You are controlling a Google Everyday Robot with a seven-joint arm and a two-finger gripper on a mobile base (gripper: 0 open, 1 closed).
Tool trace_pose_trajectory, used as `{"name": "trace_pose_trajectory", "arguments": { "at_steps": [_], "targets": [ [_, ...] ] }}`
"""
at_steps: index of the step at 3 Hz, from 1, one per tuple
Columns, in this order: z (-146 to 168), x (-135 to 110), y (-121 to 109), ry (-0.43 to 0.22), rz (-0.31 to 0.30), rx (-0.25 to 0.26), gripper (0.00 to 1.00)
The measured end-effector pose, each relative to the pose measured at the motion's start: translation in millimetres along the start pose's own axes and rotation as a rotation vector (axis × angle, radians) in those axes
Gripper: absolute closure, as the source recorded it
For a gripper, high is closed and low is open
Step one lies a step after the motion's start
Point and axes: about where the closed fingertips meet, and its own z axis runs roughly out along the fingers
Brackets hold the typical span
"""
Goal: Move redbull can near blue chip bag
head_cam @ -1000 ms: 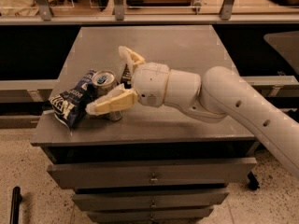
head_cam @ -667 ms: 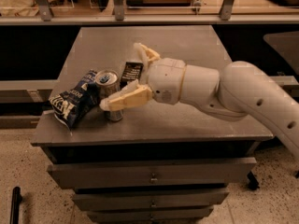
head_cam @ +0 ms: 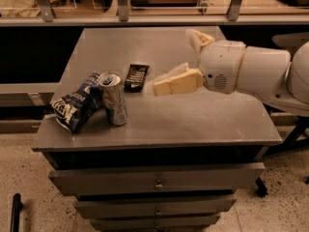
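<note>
Jaws stand spread apart and empty on my gripper (head_cam: 175, 62), which has drawn back from the redbull can (head_cam: 113, 98) it flanked a second ago. It now hangs over the grey table (head_cam: 193, 124) at about 2 o'clock from the can, well apart from it. The can stands upright where it was, touching the blue chip bag (head_cam: 76, 104) lying at its 9 o'clock, and a flat dark wrapper (head_cam: 136, 77) lies at its 1 o'clock.
</note>
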Motion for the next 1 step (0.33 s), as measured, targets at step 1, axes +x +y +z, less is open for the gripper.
{"name": "trace_pose_trajectory", "arguments": {
  "at_steps": [1],
  "targets": [
    [-5.4,-0.8,-3.7,0.011,0.007,0.018,0.0]
  ]
}}
